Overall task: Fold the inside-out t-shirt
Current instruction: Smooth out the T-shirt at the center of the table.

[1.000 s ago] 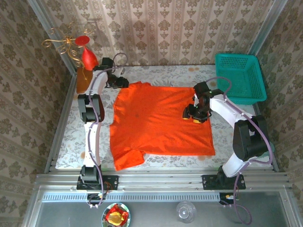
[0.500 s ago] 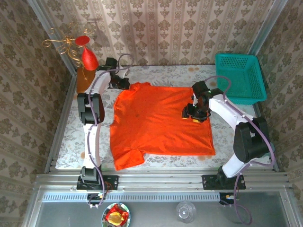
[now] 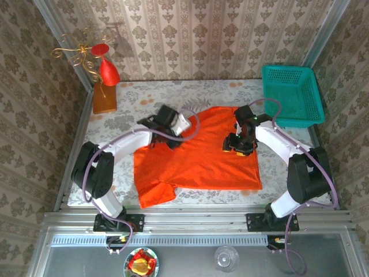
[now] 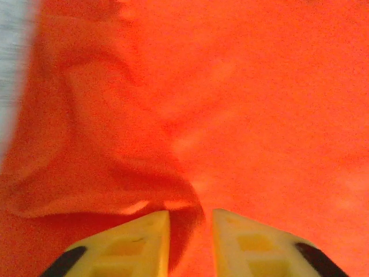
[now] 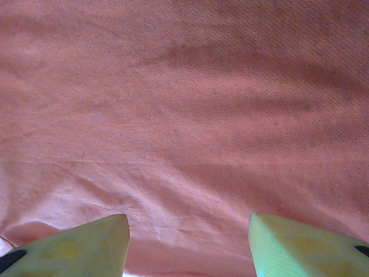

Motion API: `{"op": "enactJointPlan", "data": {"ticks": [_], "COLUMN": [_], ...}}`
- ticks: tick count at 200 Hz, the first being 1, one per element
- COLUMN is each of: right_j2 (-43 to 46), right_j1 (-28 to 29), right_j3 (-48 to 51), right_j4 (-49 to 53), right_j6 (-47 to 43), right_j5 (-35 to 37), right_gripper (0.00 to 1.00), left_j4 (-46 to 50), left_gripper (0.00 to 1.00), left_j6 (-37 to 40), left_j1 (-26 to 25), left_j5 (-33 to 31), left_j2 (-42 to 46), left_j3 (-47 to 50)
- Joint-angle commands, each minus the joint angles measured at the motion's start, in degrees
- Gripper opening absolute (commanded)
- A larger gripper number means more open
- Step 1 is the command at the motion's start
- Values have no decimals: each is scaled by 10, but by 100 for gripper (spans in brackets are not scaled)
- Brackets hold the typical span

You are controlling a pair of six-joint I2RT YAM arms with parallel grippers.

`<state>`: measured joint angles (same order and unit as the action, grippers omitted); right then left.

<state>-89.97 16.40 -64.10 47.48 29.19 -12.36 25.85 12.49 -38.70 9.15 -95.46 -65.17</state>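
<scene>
The inside-out t-shirt [image 3: 202, 156] lies spread flat on the side of the teal basket [image 3: 288, 95] that faces my left arm. Its long axis runs straight away from the basket, and its closest edge is near the basket but apart from it. My left claw [image 4: 190, 231] is over the part of the shirt farther from the basket. Its fingers are drawn close, with a ridge of cloth rising into the narrow gap, so I judge it a pinch on the shirt. My right claw [image 5: 187, 236] sits over the end nearest the basket, jaws spread wide and holding nothing. Since my left claw has the cloth, I judge the fold should travel toward me, across that long axis.
</scene>
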Motion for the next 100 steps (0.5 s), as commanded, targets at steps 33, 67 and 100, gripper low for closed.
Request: {"op": "enactJointPlan", "data": {"ticks": [33, 67, 100], "right_j2": [-4, -16, -26], "right_j1": [10, 16, 22], "right_j3": [-6, -16, -18], "right_j4": [-26, -34, -39], "right_j6": [11, 11, 11], "right_j5": [-7, -12, -16], "right_gripper": [58, 57, 57], "left_j4": [-56, -29, -5], "left_gripper": [42, 46, 45], "left_j6": [-175, -292, -361], "left_j1": [11, 64, 108], "left_j5": [0, 0, 30], "left_j2": [46, 24, -11], "left_j3": [22, -16, -43]}}
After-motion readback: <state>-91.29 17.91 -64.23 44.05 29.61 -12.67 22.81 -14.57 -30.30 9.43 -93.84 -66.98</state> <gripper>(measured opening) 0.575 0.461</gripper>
